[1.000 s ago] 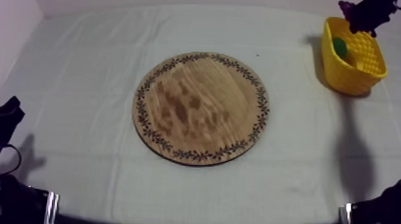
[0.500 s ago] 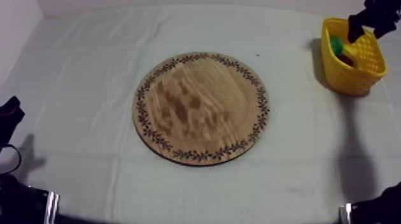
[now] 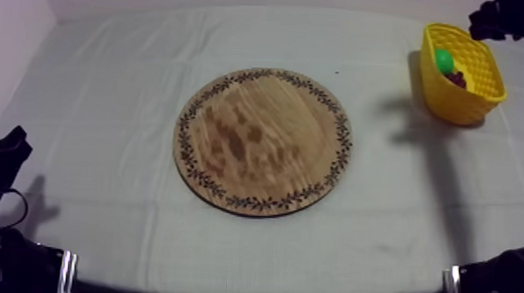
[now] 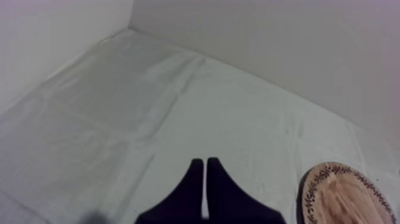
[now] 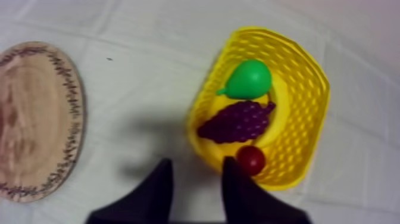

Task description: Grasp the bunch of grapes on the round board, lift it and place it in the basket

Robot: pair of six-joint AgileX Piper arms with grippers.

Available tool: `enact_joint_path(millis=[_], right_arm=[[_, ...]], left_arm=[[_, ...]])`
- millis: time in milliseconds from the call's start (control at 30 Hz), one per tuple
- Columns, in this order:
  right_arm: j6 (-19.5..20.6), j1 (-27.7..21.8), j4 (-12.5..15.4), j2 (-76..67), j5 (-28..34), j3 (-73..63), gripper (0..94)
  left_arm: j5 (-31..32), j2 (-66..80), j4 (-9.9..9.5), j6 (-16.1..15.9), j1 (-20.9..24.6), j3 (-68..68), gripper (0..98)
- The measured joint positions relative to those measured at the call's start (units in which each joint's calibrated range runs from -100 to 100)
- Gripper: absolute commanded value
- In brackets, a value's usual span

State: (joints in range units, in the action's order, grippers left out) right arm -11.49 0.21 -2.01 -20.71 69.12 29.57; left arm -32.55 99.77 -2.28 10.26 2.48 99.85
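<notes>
Grapes lengthwise between pear and small red fruit, pointed end toward board; right gripper agape, left gripper closed.

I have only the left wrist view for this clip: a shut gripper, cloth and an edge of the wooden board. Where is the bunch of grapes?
Observer: The bunch of grapes lies inside the yellow basket, between a pear and a small red fruit.
Operator: Is the right gripper holding anything?
Observer: No. The right gripper is open with nothing between its fingers, and it hovers beside the basket.
</notes>
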Motion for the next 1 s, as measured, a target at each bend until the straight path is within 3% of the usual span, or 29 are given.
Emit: enact_joint_path(millis=[167,400,500,600,700,800,900,1000], right_arm=[[2.8,3.6,-1.0,-14.0,-7.7,13.6,4.9],[6.2,5.2,-2.3,-32.0,-24.5,35.5,0.9],[7.0,4.9,-1.6,-39.1,-31.6,45.7,0.6],[6.3,4.1,0.9,-46.4,-36.7,55.1,0.5],[4.2,3.7,3.2,-52.6,-39.1,62.3,0.4],[2.9,4.0,4.6,-58.3,-37.7,67.3,0.4],[3.1,4.4,4.4,-62.6,-32.2,69.5,0.5],[4.6,4.5,3.9,-66.1,-30.6,69.3,0.5]], left_arm=[[0.0,0.0,0.00,0.0,0.0,0.0,0.0],[0.0,0.0,0.00,0.0,0.0,0.0,0.0],[0.0,0.0,0.00,0.0,0.0,0.0,0.0],[0.0,0.0,0.00,0.0,0.0,0.0,0.0],[0.0,0.0,0.00,0.0,0.0,0.0,0.0],[0.0,0.0,0.00,0.0,0.0,0.0,0.0],[0.0,0.0,0.00,0.0,0.0,0.0,0.0],[0.0,0.0,0.00,0.0,0.0,0.0,0.0]])
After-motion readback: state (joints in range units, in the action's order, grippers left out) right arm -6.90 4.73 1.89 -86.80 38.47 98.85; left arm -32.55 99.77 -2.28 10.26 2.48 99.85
